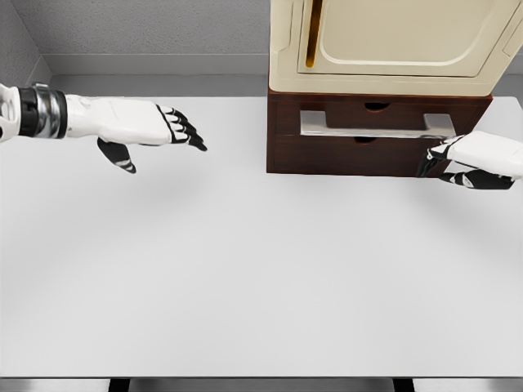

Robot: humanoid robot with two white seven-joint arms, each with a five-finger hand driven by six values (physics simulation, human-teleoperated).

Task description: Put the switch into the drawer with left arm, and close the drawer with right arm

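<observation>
White desk [245, 278] surface fills the near part of the head view, bare and pale from the bottom edge up to the wall.

From the picture's left comes the left arm, its left hand [151, 126] hovering above the desk with the palm turned down. Its fingers [186, 131] are stretched forward and loosely spread, the thumb hanging below them, and they hold nothing. No switch can be seen in or under this hand, nor anywhere on the desk; whether it lies inside the drawer cannot be told from here.

Well apart to the right of that hand stands a dark brown drawer unit [376, 139] at the back of the desk. A cream-coloured appliance [392, 41] with a door panel and a yellowish strip sits on top of it. The drawer [376, 124] shows a pale metallic bar handle along the unit's front, and it seems to be shut, flush with the unit.

At the right end of the drawer unit's front is the right hand [474, 159], its arm coming in from the picture's right. Its dark fingertips [431, 157] point toward the lower front of the unit, close to or touching it; the fingers are partly bent and grasp nothing.
</observation>
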